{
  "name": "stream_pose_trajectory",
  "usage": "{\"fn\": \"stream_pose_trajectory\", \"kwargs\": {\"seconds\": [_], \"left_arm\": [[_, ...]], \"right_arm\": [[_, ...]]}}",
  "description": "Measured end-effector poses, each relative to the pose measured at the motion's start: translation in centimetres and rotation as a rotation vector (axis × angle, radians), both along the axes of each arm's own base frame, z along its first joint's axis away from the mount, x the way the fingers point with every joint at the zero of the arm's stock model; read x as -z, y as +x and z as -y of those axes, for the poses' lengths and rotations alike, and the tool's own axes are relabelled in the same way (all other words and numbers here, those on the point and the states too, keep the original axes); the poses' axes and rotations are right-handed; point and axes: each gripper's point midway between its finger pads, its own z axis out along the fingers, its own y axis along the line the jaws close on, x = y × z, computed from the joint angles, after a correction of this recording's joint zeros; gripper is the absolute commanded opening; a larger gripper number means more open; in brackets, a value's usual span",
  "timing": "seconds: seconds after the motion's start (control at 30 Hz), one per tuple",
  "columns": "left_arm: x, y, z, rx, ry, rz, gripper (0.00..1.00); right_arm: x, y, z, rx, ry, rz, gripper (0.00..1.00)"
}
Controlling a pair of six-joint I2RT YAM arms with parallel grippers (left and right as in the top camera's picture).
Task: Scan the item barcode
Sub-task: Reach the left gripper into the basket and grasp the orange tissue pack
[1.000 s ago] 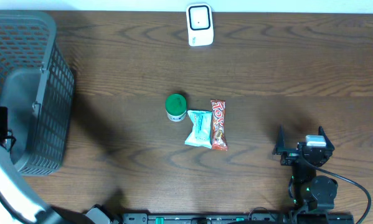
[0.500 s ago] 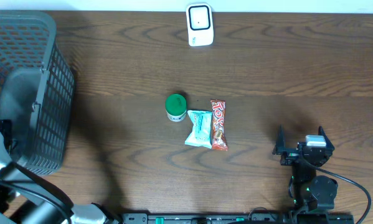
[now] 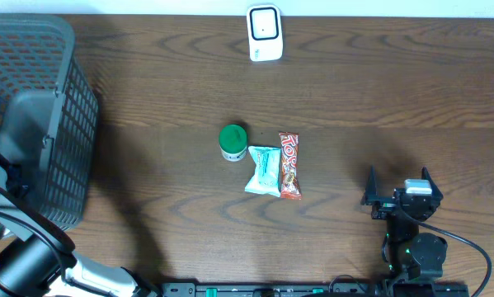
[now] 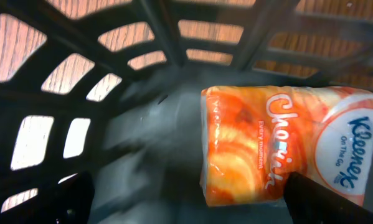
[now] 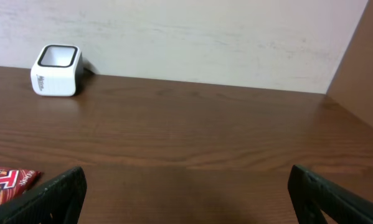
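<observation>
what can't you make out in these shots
Overhead view: barcodes on the green jar, blue packet and red candy bar are too small.
Overhead view: the tissue pack is not visible inside the basket.
Right wrist view: only a corner of the red candy bar shows, at the left edge.

Black right claw (image 3: 398, 183), looped black cable (image 3: 471, 246); white-and-dark left arm (image 3: 20, 264).
</observation>
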Motion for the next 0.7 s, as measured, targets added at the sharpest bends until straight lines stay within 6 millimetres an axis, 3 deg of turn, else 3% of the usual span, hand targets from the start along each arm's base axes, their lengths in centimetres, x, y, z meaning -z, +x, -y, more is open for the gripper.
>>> {"fn": "stream_pose_trajectory", "kwargs": {"seconds": [0.43, 0.7], "left_arm": [[0.2, 0.7, 0.7, 0.017, -0.044, 0.045, 0.98], [-1.5, 1.1, 1.0, 0.027, -0.031, 0.089, 0.98]], "right_arm": [[0.0, 0.0, 0.0, 0.000, 0.000, 0.000, 0.99], [0.0, 0.0, 0.0, 0.000, 0.000, 0.000, 0.99]]}}
